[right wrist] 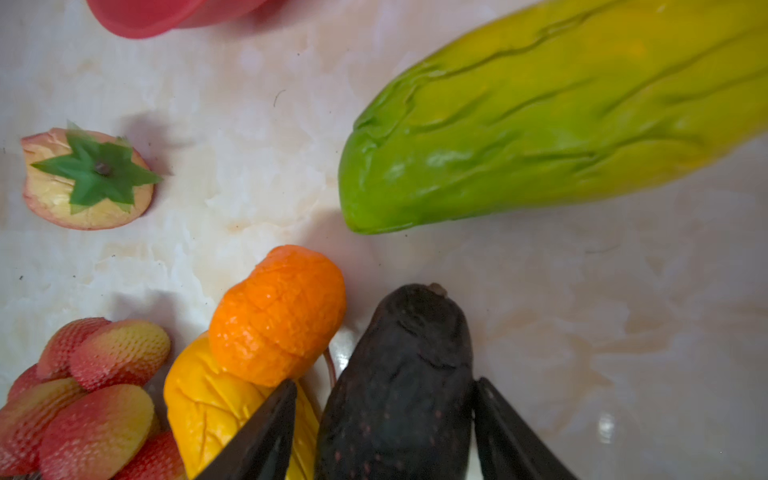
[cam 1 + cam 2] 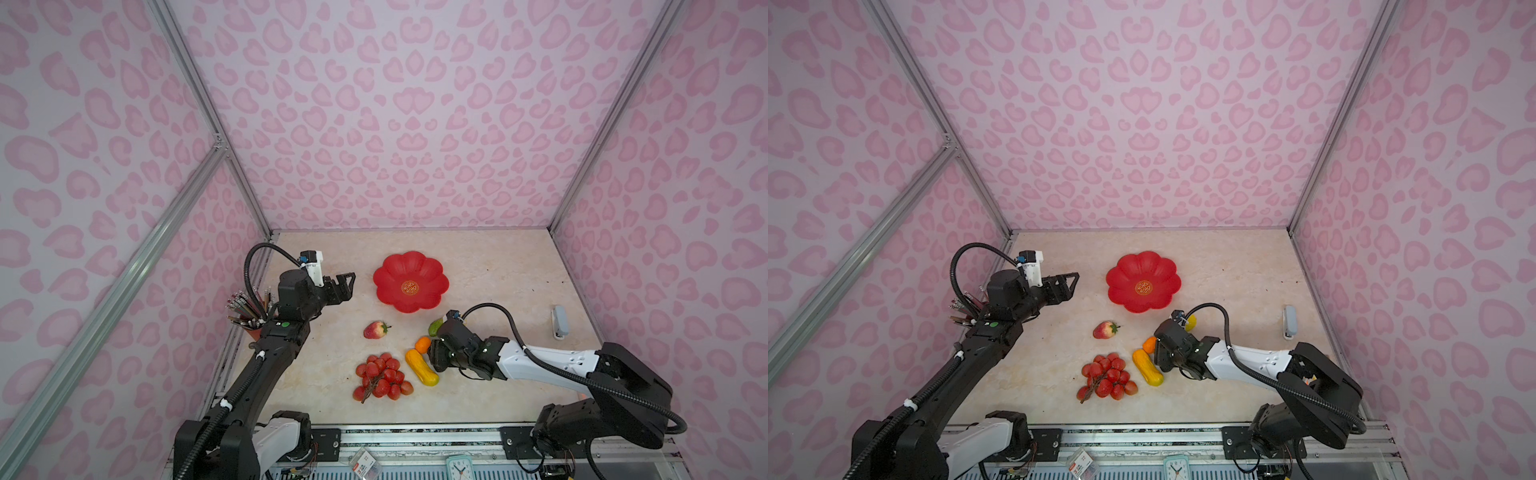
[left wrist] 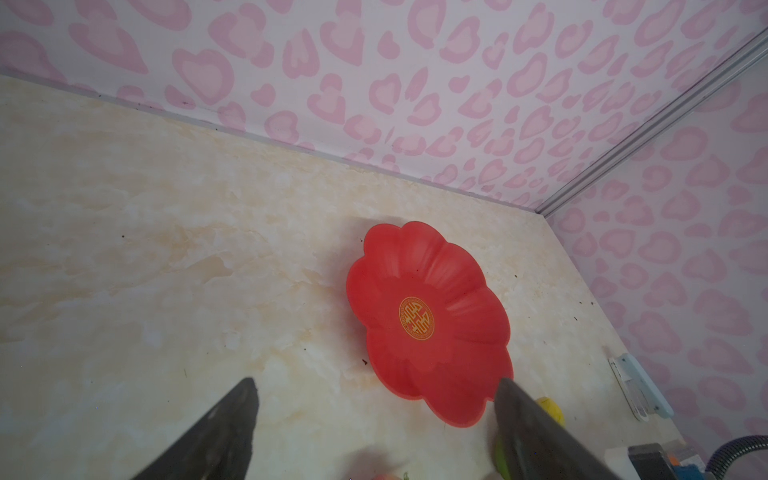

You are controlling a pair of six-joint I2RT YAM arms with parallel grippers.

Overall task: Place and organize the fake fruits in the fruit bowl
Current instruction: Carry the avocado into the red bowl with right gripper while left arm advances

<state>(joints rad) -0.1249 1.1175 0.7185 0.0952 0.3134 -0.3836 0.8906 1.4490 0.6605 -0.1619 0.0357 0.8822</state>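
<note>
The red scalloped fruit bowl (image 2: 390, 274) (image 2: 1129, 278) (image 3: 436, 266) stands with nothing in it. My left gripper (image 2: 350, 286) (image 3: 376, 380) hovers open to its left, holding nothing. Nearer the front lie the strawberry (image 2: 376, 330) (image 1: 87, 178), grape bunch (image 2: 380, 376), small orange (image 2: 422, 344) (image 1: 278, 316), yellow-orange oblong fruit (image 2: 422, 368) (image 1: 208, 407) and green-yellow oblong fruit (image 2: 435, 327) (image 1: 540, 124). My right gripper (image 2: 434, 359) (image 1: 384, 382) is low over the dark avocado (image 1: 399, 374), jaws either side of it. One finger touches it; a thin gap remains at the other. The avocado is hidden in both top views.
A red cup of pencils (image 2: 249, 311) stands by the left wall behind my left arm. A grey stapler (image 2: 560, 322) (image 3: 636, 386) lies near the right wall. A small clock (image 2: 459, 467) sits on the front rail. Pink patterned walls close three sides.
</note>
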